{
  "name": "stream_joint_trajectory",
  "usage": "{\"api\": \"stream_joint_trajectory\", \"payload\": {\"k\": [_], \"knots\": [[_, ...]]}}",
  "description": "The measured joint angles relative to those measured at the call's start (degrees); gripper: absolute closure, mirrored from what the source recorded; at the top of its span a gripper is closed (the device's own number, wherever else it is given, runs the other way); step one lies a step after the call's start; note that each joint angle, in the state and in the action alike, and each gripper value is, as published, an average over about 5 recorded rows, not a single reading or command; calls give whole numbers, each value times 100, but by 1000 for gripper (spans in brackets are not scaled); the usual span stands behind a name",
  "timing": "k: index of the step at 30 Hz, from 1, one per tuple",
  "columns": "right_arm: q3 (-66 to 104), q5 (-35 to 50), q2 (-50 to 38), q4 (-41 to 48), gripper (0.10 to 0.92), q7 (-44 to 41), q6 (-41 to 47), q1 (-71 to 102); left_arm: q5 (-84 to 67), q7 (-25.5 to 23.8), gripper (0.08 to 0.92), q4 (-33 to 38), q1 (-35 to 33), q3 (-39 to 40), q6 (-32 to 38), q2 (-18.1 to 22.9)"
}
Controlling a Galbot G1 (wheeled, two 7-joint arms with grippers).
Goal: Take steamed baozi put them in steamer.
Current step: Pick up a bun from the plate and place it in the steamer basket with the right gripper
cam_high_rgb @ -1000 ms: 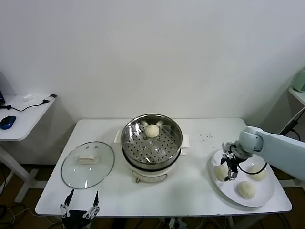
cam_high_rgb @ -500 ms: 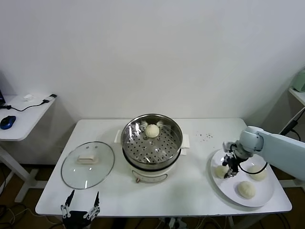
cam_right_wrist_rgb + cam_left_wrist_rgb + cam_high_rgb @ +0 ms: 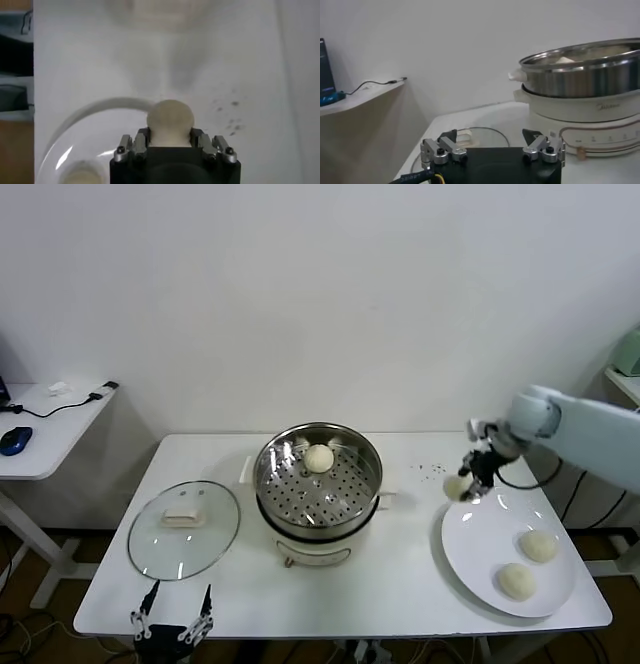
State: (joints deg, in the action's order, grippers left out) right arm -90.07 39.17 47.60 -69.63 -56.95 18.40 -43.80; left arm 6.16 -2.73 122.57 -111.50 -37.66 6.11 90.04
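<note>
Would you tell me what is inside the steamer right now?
One baozi sits on the steamer's perforated tray, toward the back. Whatever lies beneath the tray is hidden.

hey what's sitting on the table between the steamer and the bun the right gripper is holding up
Only bare white table with a few dark specks, seen in the head view, between the steamer and the baozi in the right gripper.

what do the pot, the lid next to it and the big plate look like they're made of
Steamer: looks like polished stainless steel, mirror-bright wall and perforated tray, on a glossy white base, probably plastic.
Lid: clear glass, since the table shows through it, with a metal-looking rim and white handle.
Plate: glossy white, likely ceramic or melamine; the look leaves that open.
</note>
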Motion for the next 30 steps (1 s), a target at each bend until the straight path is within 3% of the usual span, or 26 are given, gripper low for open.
{"api": "stream_joint_trajectory", "payload": {"k": [13, 30], "knots": [[-133, 1344, 1668, -36, 482, 589, 601, -495, -18, 20, 177, 28, -65, 195, 50, -179], [-104, 1584, 3225, 518, 474, 1085, 990, 447, -255, 55, 177, 50, -118, 55, 62, -301]]}}
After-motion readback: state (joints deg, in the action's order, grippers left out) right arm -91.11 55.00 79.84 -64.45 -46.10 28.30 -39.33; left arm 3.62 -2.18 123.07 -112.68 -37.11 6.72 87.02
